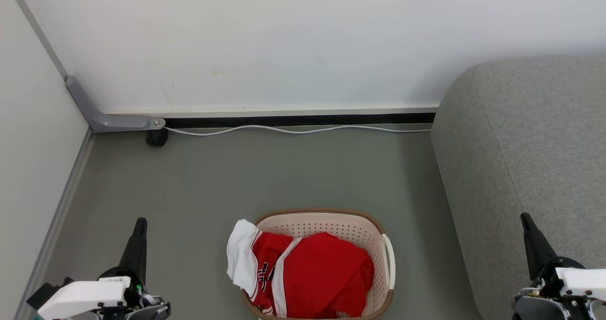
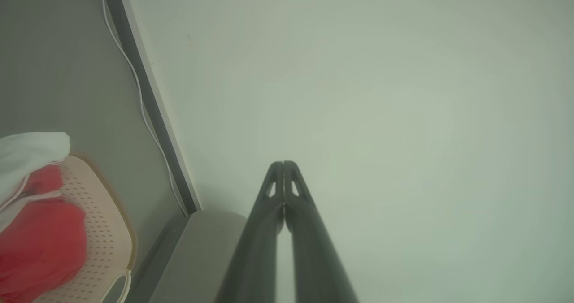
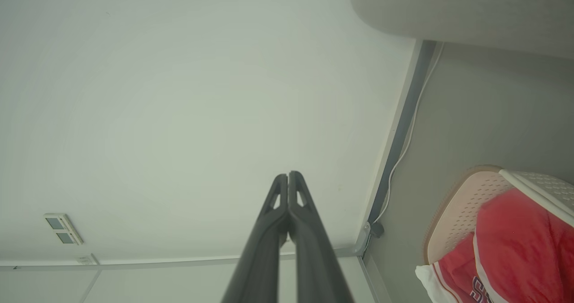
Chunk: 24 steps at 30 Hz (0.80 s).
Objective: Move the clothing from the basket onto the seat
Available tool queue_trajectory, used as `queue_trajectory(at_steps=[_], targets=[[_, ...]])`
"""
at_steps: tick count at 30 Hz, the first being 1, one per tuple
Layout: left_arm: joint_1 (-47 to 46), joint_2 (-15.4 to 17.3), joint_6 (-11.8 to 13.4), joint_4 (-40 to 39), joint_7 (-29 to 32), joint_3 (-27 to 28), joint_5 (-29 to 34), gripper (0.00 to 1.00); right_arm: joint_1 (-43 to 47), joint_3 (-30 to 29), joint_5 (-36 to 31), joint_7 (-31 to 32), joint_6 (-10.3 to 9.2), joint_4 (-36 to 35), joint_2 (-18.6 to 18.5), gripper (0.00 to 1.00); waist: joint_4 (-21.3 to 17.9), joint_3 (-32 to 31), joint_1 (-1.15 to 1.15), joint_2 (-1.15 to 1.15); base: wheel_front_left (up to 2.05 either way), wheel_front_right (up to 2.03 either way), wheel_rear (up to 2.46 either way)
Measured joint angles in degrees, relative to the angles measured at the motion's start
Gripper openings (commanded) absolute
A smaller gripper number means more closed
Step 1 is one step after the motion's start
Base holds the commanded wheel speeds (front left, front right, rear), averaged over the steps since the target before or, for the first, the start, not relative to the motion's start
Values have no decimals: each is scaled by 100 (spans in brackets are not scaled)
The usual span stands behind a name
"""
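Observation:
The cream basket with a brown rim stands on the floor at the bottom centre of the head view. Inside it lies the red clothing, with a white part draped over the left rim; dark lettering shows on one piece. The grey seat rises at the right. My left gripper is shut and empty at the lower left, apart from the basket. My right gripper is shut and empty at the lower right, in front of the seat. In the wrist views both gripper pairs point at the white wall, with the basket and the clothing at the edge.
A white wall runs behind, with a white cable along its foot. A grey bracket with a black caster sits at the back left. A pale panel closes the left side. Grey floor lies between basket and wall.

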Motion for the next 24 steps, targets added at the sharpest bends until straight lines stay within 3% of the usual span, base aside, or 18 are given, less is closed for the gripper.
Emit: queue_trajectory(at_steps=[24], targets=[[0, 0, 0, 0, 0, 0, 0, 0, 0, 0, 0, 0, 0, 0, 0, 0, 0, 0, 0, 0, 0, 0, 0]])
